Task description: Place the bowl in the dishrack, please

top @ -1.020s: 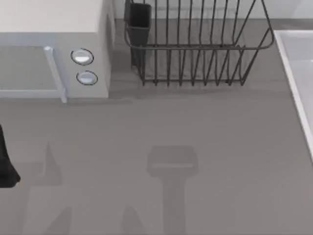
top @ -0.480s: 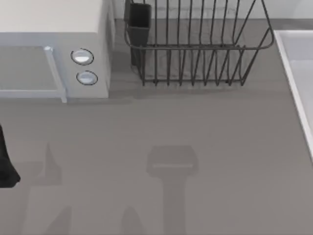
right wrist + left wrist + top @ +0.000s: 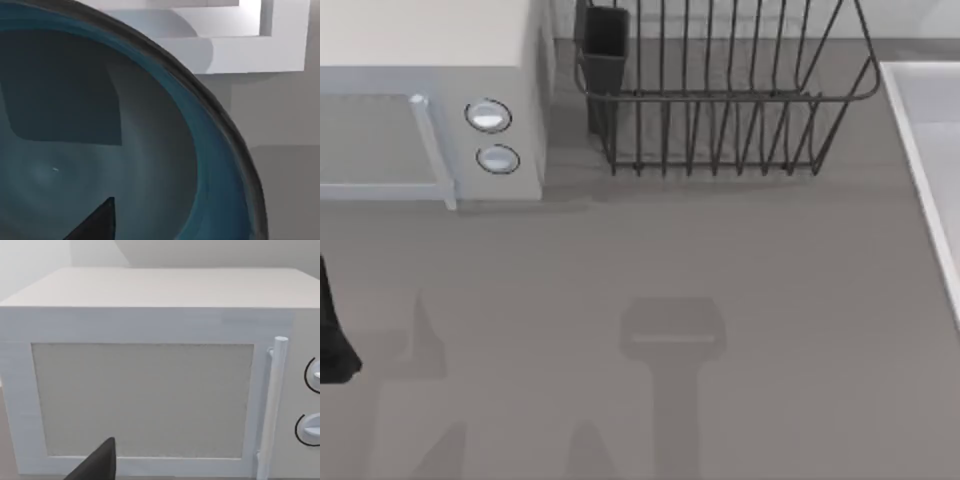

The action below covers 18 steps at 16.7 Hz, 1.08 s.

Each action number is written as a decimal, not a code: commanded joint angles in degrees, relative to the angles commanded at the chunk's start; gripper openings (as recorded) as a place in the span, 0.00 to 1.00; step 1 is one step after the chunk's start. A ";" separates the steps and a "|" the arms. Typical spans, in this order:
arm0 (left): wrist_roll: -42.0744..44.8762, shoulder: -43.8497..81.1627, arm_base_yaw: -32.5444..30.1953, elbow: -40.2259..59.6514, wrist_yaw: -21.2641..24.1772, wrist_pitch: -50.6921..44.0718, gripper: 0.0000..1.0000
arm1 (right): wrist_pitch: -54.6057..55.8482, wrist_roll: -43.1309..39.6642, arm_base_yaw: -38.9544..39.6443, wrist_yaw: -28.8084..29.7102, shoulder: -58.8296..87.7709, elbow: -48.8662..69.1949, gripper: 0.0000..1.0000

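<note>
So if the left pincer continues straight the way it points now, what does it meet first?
Most likely the microwave: its closed door faces the left pincer squarely in the left wrist view, though the gap is hard to judge.

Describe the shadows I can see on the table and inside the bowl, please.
Top view: soft grey shadows lie on the table, one T-shaped near the middle, others at lower left; the dishrack casts a faint band in front of it. Right wrist view: a dark angular shadow covers part of the blue bowl. Left wrist view: the microwave is evenly lit.
</note>
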 joint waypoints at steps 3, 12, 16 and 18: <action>0.00 0.00 0.00 0.00 0.00 0.00 1.00 | 3.51 0.14 0.13 0.02 1.62 -2.47 1.00; 0.00 0.00 0.00 0.00 0.00 0.00 1.00 | 3.56 0.15 0.14 0.02 1.64 -2.52 0.62; 0.00 0.00 0.00 0.00 0.00 0.00 1.00 | 3.56 0.15 0.14 0.02 1.64 -2.52 0.32; 0.00 0.00 0.00 0.00 0.00 0.00 1.00 | 3.56 0.15 0.14 0.02 1.64 -2.52 0.17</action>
